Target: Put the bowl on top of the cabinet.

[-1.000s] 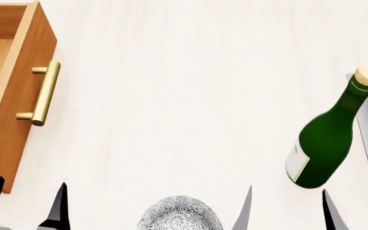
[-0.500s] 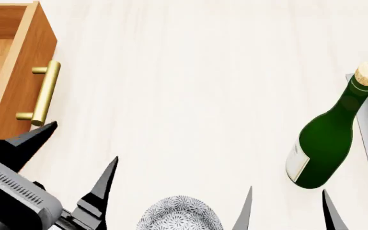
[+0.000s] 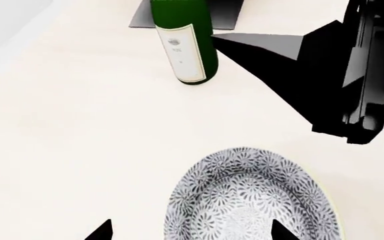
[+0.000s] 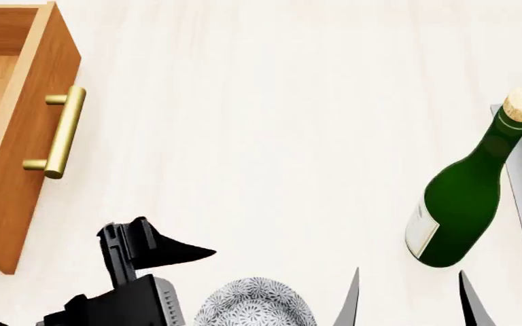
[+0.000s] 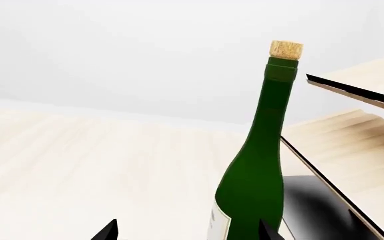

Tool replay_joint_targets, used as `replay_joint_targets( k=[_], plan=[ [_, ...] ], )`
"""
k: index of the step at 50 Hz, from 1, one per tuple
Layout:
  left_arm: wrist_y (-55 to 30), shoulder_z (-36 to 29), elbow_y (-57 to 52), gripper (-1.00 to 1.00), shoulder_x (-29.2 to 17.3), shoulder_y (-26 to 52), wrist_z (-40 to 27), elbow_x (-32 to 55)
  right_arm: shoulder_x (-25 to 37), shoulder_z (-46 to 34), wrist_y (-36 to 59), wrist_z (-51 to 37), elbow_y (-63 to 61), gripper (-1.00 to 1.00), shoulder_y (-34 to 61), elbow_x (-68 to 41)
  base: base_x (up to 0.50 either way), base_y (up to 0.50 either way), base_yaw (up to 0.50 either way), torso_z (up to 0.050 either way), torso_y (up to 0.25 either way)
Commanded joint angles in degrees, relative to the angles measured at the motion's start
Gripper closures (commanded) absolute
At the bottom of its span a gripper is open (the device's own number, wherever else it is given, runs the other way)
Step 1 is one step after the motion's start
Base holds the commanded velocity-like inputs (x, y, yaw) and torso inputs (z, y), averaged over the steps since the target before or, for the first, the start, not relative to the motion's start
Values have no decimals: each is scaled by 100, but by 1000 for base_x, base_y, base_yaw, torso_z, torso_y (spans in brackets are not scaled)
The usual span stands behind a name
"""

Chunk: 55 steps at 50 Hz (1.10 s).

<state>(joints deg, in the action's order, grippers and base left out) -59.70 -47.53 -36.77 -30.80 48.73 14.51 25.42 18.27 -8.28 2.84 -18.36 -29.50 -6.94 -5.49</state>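
While the bowl (image 4: 255,303) is cut off at the frame edge | left gripper (image 3: 190,231) fingers wide around it | right gripper (image 4: 408,299) fingers wide, only tips visible | cabinet (image 4: 11,136) partly out of view

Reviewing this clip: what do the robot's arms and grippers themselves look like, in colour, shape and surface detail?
The left gripper is black and angular, with tapering, pointed fingers and a grey ribbed block behind it. The right gripper shows only two slim, blade-like fingers, dark grey to black with sharp tips. In the left wrist view the right gripper is flat black with a boxy body. No cables or markings are visible.
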Motion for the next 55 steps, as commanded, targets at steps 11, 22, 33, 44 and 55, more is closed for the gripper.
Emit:
replay_joint_targets(
  k=[11,22,33,44,55],
  plan=[
    [92,-502,991,-100,333,641,653,-232,-44,77,-50,62,140,-100,-16,124,0,0,0,0,0],
    [250,-430,1423,-100,391,706,474,-430,-33,24,-38,48,136,-100,-15,149,0,0,0,0,0],
    [471,-503,1814,-100,517,747,487,-531,-11,-8,-94,39,193,-100,-31,149,0,0,0,0,0],
    [918,-588,2387,-100,727,860,698,-590,8,-19,-134,66,285,-100,-34,88,0,0,0,0,0],
    [1031,-624,2567,-100,803,924,801,-575,16,-28,-126,61,282,-100,-33,84,0,0,0,0,0]
  ],
)
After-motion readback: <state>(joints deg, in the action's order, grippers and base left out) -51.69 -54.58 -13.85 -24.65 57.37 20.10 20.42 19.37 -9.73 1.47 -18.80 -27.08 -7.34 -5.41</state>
